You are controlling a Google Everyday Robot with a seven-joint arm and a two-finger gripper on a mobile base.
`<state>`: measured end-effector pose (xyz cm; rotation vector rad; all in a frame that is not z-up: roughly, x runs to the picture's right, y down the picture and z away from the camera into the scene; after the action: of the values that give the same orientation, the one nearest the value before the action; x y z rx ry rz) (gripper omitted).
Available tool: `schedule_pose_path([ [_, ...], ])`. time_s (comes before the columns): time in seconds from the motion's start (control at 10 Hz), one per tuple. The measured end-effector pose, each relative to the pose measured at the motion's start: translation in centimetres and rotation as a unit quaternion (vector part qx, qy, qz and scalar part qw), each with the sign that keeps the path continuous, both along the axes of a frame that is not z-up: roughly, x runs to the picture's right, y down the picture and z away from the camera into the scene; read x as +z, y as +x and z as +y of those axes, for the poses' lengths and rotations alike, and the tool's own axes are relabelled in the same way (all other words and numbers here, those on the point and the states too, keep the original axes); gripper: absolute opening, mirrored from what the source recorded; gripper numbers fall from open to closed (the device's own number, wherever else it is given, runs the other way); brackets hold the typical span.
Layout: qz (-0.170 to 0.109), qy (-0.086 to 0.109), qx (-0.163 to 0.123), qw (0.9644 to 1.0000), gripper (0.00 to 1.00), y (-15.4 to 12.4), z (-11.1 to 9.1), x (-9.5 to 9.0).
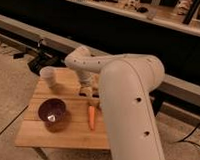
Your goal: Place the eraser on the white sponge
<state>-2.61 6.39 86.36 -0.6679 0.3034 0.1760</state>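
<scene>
My gripper (86,91) hangs at the end of the white arm (128,90) and points down at the middle of the wooden table (36,134). It is shut, just beyond the far end of the orange carrot (91,117). A small dark bit (93,101) lies by its tip and may be the eraser; I cannot tell whether the gripper holds anything. The white sponge is hidden, since the arm covers the table's right half.
A dark purple bowl (53,113) sits at the table's front left. A pale translucent cup (48,76) stands at the back left corner. Dark gear (42,59) lies on the floor behind the table, below a long dark counter (145,31).
</scene>
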Motion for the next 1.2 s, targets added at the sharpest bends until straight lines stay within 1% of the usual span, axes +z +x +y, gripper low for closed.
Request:
schedule_pose_path([
  [0.3,0.007,0.001,0.019,0.9998,0.00,1.6,1.1,0.0],
  [0.7,0.018,0.006,0.047,0.9987,0.00,3.9,2.1,0.1],
  [0.9,0.022,0.008,0.053,0.9983,0.00,4.8,2.5,-0.1],
  [1.2,0.033,0.002,0.057,0.9978,0.00,6.6,3.6,-0.6],
])
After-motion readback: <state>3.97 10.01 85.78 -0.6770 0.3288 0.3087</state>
